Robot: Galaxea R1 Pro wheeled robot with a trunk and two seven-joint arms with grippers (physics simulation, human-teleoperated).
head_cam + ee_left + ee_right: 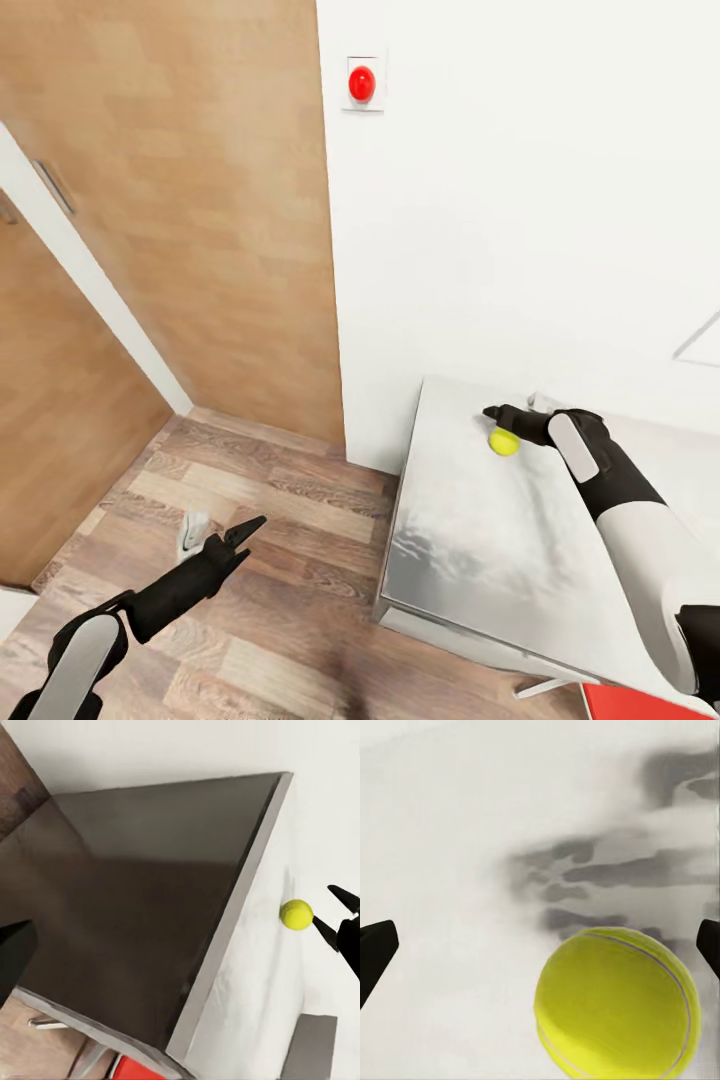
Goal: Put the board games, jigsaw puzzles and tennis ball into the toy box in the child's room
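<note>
Nearest, left hand [243,532] over plank floor [280,560], fingers spread open. Farther, one ball [504,442] on the grey counter [470,540], near its back edge by the wall [520,200]. Right hand [497,420] spread around the ball, not pinching. One red button [362,83] high on that wall.

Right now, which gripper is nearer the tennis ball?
Right. The right gripper is open over the table with the tennis ball between its fingers, not yet gripped. The left gripper hangs over the wood floor, well off the table's edge.
</note>
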